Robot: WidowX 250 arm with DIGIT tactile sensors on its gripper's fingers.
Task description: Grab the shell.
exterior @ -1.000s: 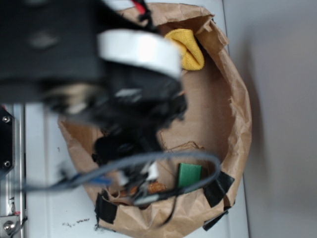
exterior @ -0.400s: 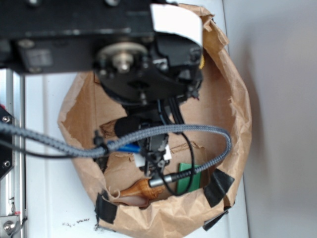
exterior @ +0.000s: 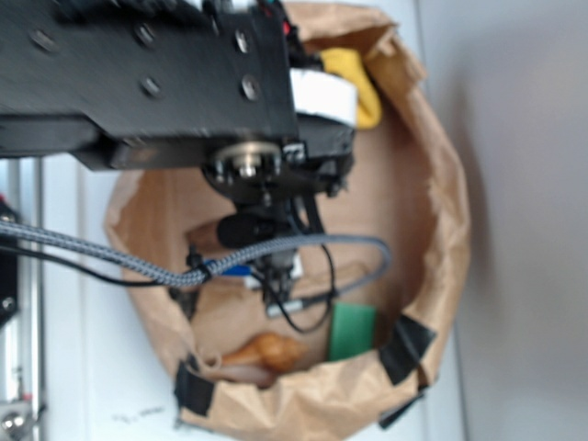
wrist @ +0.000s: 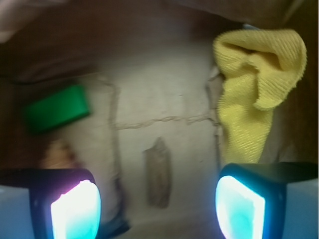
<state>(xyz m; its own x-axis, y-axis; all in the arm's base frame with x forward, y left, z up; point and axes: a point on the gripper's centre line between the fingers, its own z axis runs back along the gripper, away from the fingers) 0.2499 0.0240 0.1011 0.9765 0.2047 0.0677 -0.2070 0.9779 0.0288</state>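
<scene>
At seven o'clock inside the paper bag point(exterior: 441, 184), the shell point(exterior: 266, 350) lies ungrasped; the gripper's point(wrist: 158, 206) fingers point(wrist: 75, 209) are spread wide, empty. Approach and grasp remain.

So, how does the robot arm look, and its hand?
The arm is made of black plates with silver screws and a white band near the wrist. A grey braided cable and thin black wires hang beside it. The hand has two dark fingers whose pads glow pale pink and cyan.
</scene>
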